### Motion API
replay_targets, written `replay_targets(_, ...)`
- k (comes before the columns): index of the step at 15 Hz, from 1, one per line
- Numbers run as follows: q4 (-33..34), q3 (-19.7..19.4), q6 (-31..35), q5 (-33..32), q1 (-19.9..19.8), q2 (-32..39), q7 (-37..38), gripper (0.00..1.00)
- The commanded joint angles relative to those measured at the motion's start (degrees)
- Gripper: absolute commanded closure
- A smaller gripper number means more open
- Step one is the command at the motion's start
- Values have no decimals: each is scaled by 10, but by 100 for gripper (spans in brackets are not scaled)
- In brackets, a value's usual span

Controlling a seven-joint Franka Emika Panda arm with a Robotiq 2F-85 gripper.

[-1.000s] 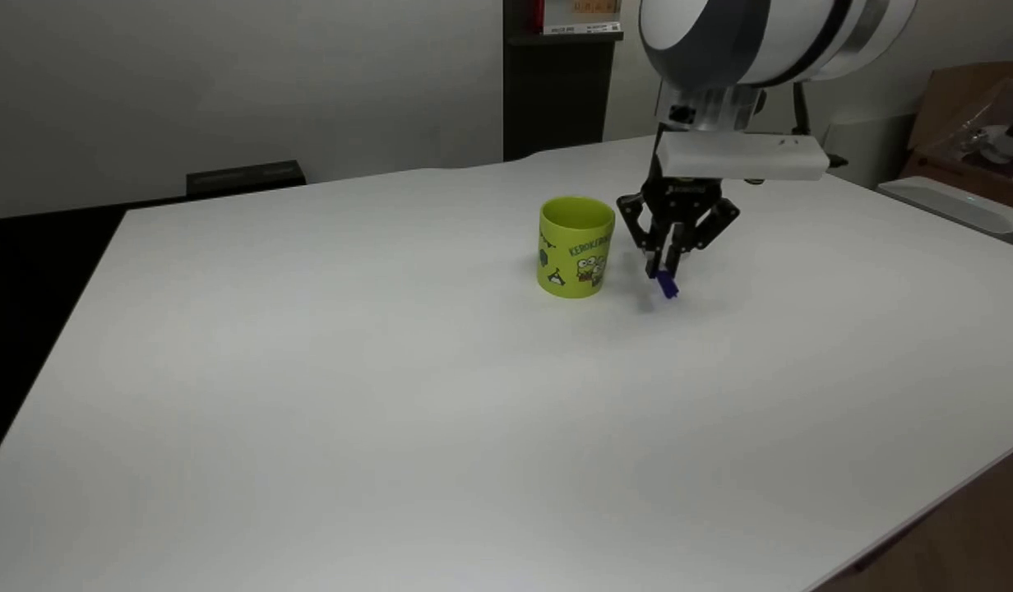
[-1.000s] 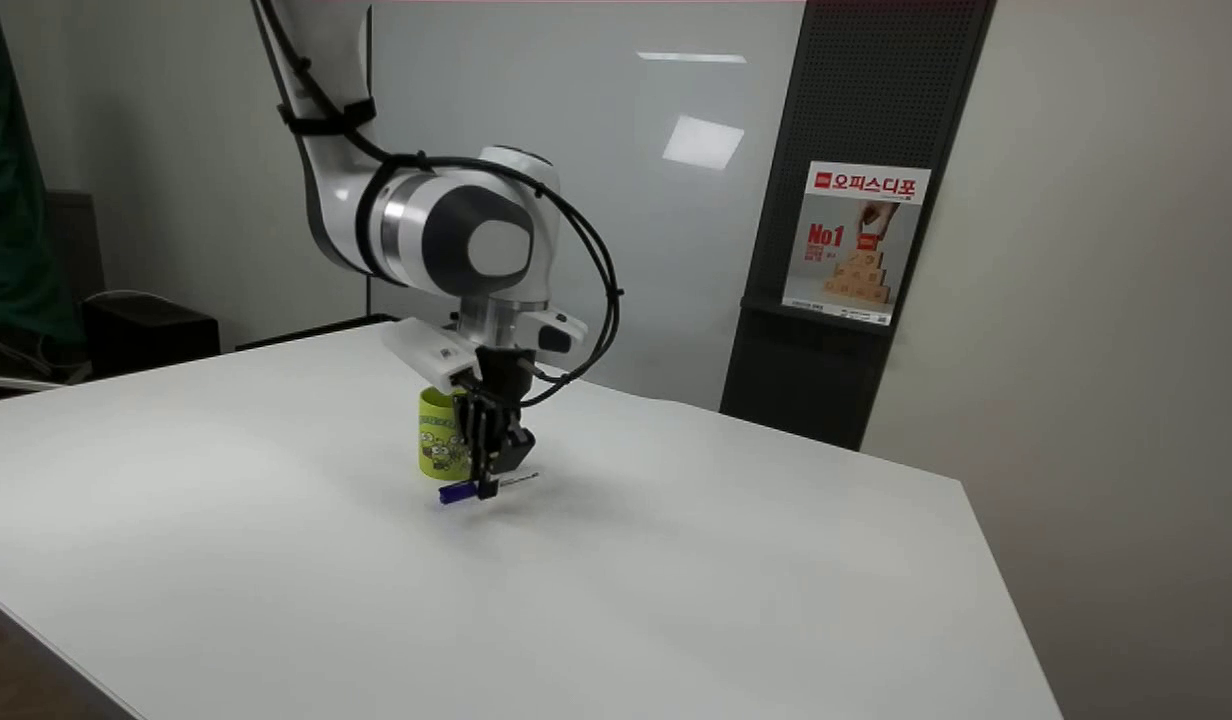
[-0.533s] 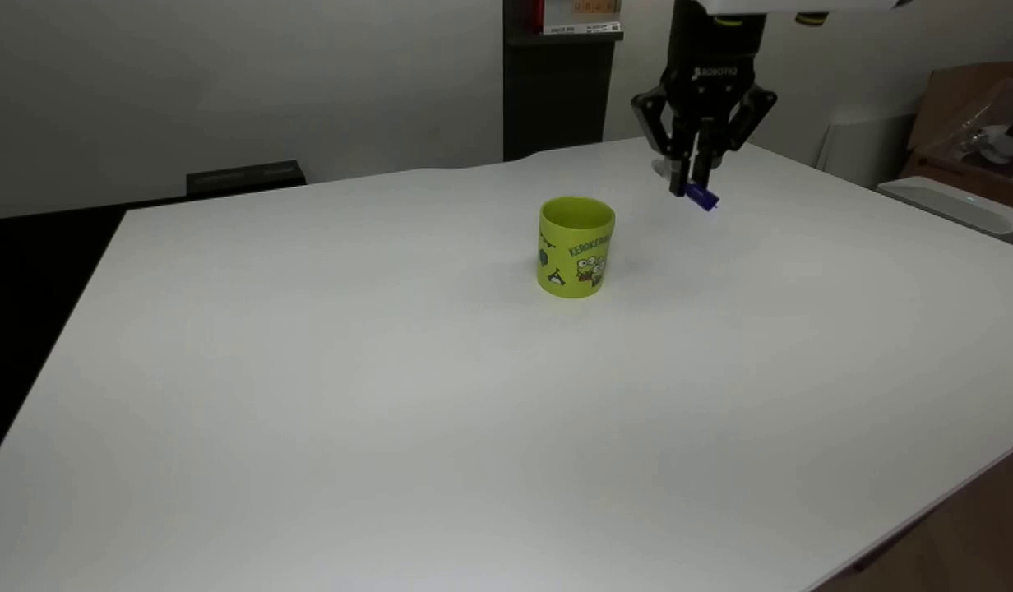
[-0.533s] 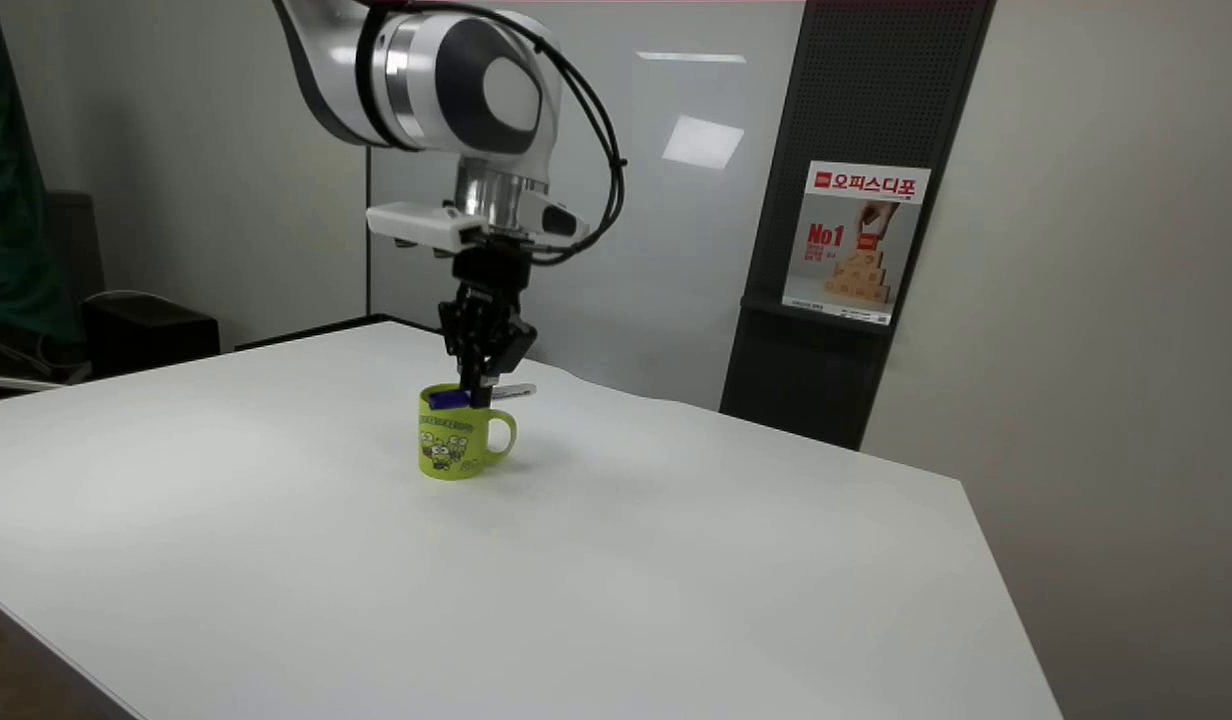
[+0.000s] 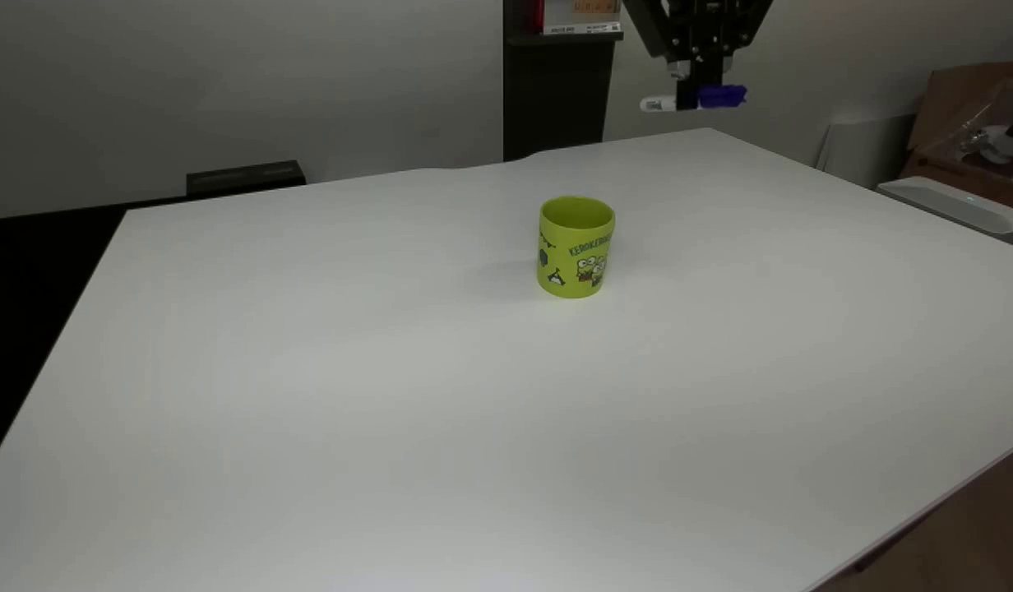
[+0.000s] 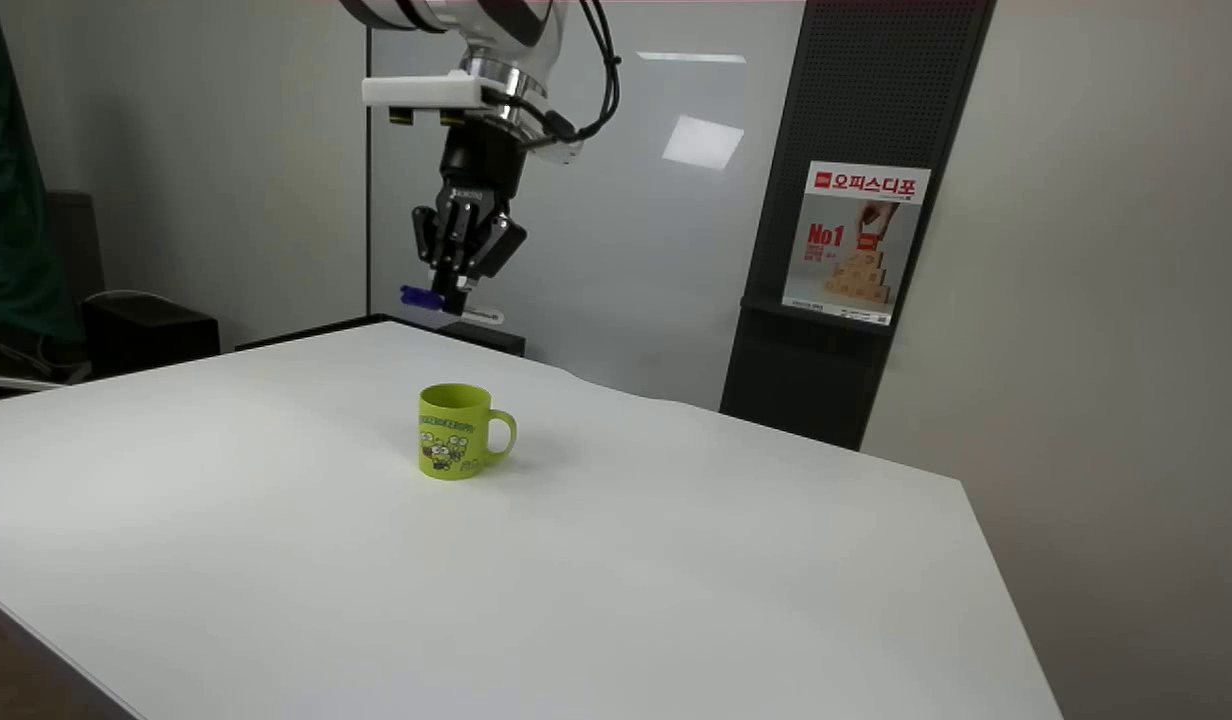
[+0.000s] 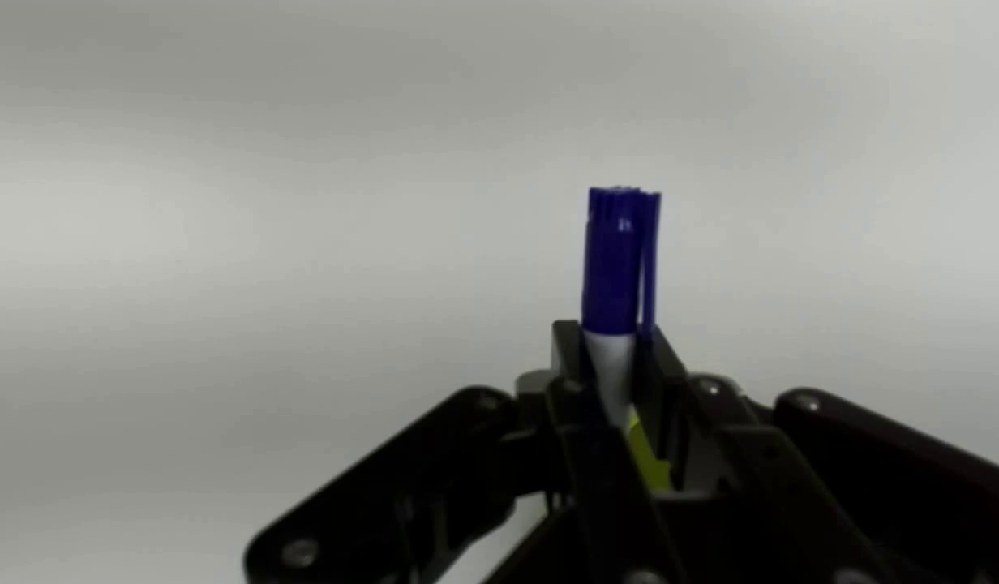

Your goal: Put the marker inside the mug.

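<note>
The yellow-green mug point(image 5: 573, 256) stands upright on the table, its printed side showing. In an exterior view, the mug point(image 6: 446, 440) has its handle toward the right. My gripper point(image 5: 697, 92) is shut on the marker point(image 5: 723, 96), well above the table and higher than the mug's rim. The marker lies nearly level across the fingers, dark blue cap out one side and white barrel out the other. The gripper point(image 6: 453, 300) also shows in an exterior view. In the wrist view, the marker point(image 7: 612, 272) points cap outward, and a sliver of the mug point(image 7: 649, 462) shows behind the fingers.
The white table point(image 5: 375, 395) carries the mug. A dark box point(image 5: 245, 178) sits behind the table's far edge. An open cardboard box point(image 5: 971, 131) stands past the table's side. A whiteboard and a poster point(image 6: 856, 243) are on the wall behind.
My gripper has risen with the marker from low beside the mug to well above it. The marker has swung to nearly level in an exterior view. The mug has not moved.
</note>
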Motion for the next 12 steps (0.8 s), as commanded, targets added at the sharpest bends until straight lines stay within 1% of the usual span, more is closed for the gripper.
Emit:
replay_targets(1,129,12,-92,16,-14,91,-32,95)
replay_targets(8,321,35,-185,28,-4,250,-59,95)
replay_targets(12,392,44,-227,33,1,302,-55,95)
